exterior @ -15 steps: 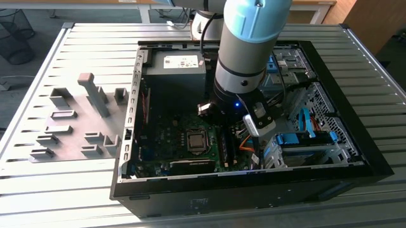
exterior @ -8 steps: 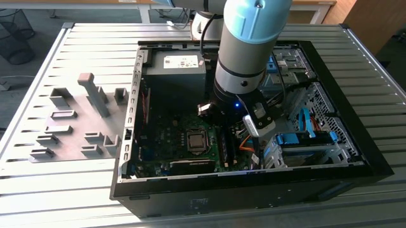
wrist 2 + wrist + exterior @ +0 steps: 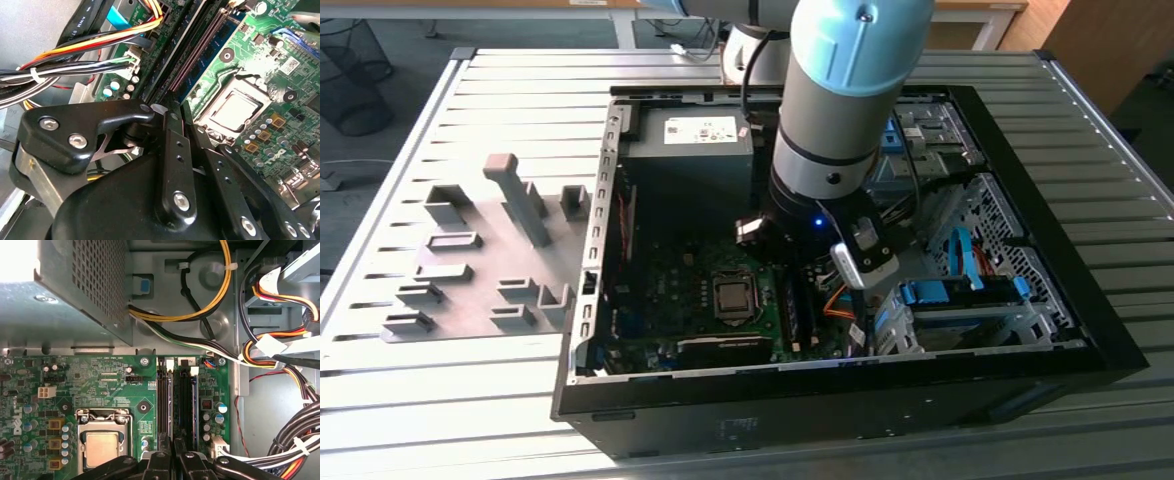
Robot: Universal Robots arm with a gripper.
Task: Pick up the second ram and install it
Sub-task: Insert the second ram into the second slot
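Claw [image 3: 172, 452] fingers stand close together over the long black memory sockets [image 3: 186, 405] inside the open black computer case [image 3: 1014, 200], apparently pinching the second ram's thin dark board [image 3: 173, 412] edge-on; judged light, stiff, fragile, best gripped by its long edges.

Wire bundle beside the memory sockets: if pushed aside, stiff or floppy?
Probably floppy: the wire bundle sags in loose curves. Its white tie suggests the strands would move together. It would likely spring partway back, since one end plugs into the board.
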